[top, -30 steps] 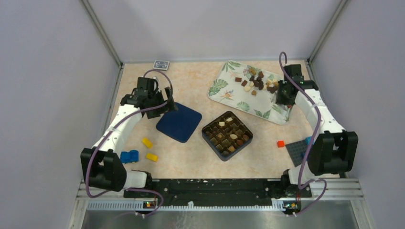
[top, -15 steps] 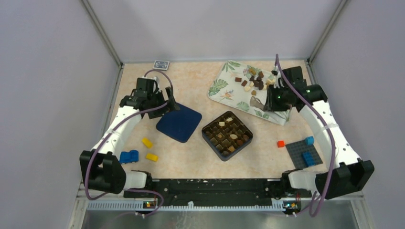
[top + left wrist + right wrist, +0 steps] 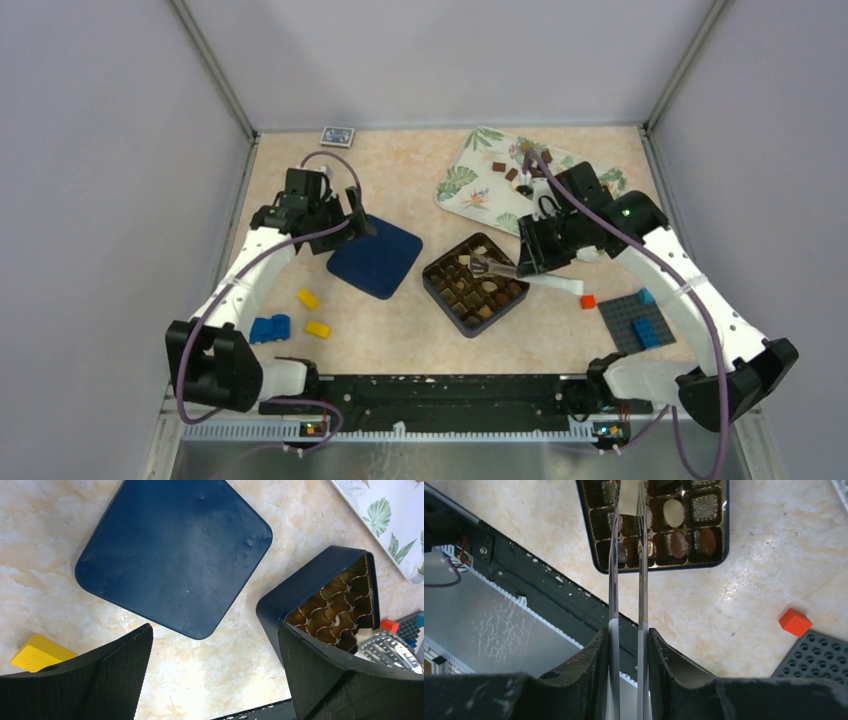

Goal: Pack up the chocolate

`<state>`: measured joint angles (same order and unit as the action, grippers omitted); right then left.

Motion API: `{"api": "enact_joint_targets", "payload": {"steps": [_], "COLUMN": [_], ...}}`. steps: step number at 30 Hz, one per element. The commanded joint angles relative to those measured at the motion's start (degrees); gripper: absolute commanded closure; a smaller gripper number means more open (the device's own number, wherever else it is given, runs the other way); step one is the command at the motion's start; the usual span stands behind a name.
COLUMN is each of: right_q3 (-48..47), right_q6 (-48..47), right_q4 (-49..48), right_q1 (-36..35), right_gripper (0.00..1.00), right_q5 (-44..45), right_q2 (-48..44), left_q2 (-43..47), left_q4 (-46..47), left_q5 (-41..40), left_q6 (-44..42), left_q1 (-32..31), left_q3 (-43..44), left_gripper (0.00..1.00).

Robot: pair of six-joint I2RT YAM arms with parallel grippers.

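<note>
My right gripper [image 3: 628,635] is shut on the grey handles of metal tongs [image 3: 614,570]. The tongs' tips pinch a cream chocolate [image 3: 628,501] just above the dark blue box [image 3: 720,562]. The box [image 3: 432,287] sits mid-table, and several of its cells hold brown and cream pieces. More chocolate [image 3: 511,173] lies loose on the leaf-print tray [image 3: 468,188] at the back right. My left gripper [image 3: 214,635] hangs open and empty near the back left edge of the box's dark blue lid [image 3: 175,555].
Two yellow bricks [image 3: 308,298] and a blue toy [image 3: 270,327] lie front left. A red brick [image 3: 588,301] and a grey baseplate [image 3: 630,325] with blue bricks lie front right. A small card box [image 3: 337,135] sits at the back wall.
My right arm has swung from the tray toward the front left, carrying the tongs to the box. The left arm has not moved.
</note>
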<state>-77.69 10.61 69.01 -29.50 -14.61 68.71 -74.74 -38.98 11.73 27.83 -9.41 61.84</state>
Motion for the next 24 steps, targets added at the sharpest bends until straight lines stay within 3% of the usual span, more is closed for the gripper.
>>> {"api": "enact_joint_targets", "payload": {"steps": [1,17,24], "right_q3": [0.25,5.41,6.34], "right_q6": [0.63,-0.74,0.06], "right_q4": [-1.81,-3.76,-5.84], "right_q1": [-3.62,-5.39,-5.35], "right_gripper": [1.00,1.00,0.75], "right_q5": [-1.87,-0.06,-0.59], "right_q2": [-0.11,1.20,1.30], "left_q2": [3.04,4.87,4.53], "left_q4": [1.47,0.93,0.69], "left_q5": [0.07,0.45,0.23], "left_q6": [0.59,1.08,0.91], "left_q1": [0.36,0.36,0.36], "left_q3": [-0.87,-2.99,-2.62], "left_gripper": [0.01,0.01,0.01]}}
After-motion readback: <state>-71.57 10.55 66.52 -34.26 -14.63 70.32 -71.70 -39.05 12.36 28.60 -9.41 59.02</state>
